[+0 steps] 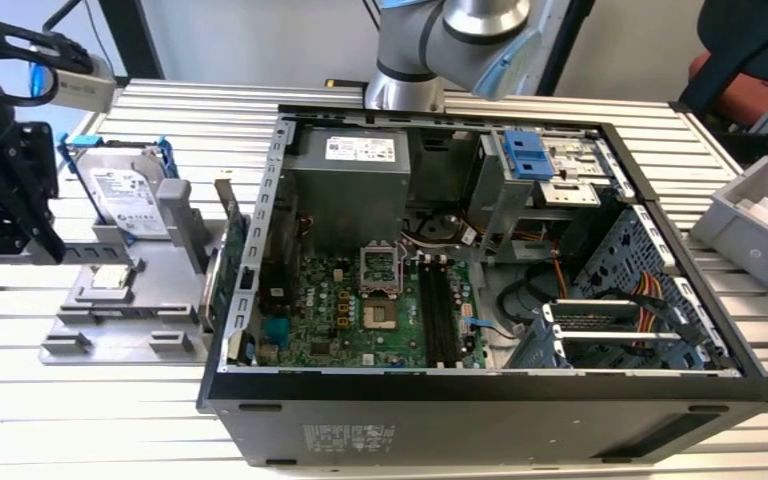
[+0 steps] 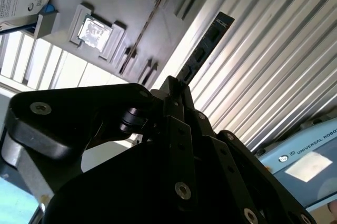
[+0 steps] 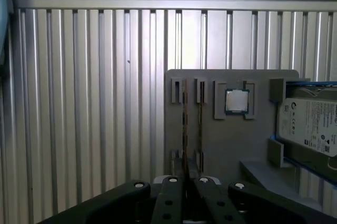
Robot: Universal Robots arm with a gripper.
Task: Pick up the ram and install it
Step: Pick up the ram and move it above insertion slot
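My gripper [image 2: 176,84] is shut on the ram [image 2: 205,45], a thin dark stick that juts out from between the fingers above the ribbed metal table. In the first wrist view the ram [image 3: 184,129] shows edge-on, rising from the gripper [image 3: 187,182] in front of the grey fixture plate [image 3: 231,145]. In the exterior view the gripper [image 1: 11,240] hangs at the far left, beside the fixture plate [image 1: 131,300] and well away from the open computer case [image 1: 491,390]. The black memory slots [image 1: 438,310] lie on the green motherboard [image 1: 337,315] inside the case.
On the fixture plate sit a hard drive [image 1: 124,200] and a silvery processor chip [image 3: 237,100], plus another thin stick [image 2: 145,29] in its slots. A green expansion card [image 1: 231,270] stands upright against the case. A grey bin [image 1: 758,220] stands at the exterior view's right.
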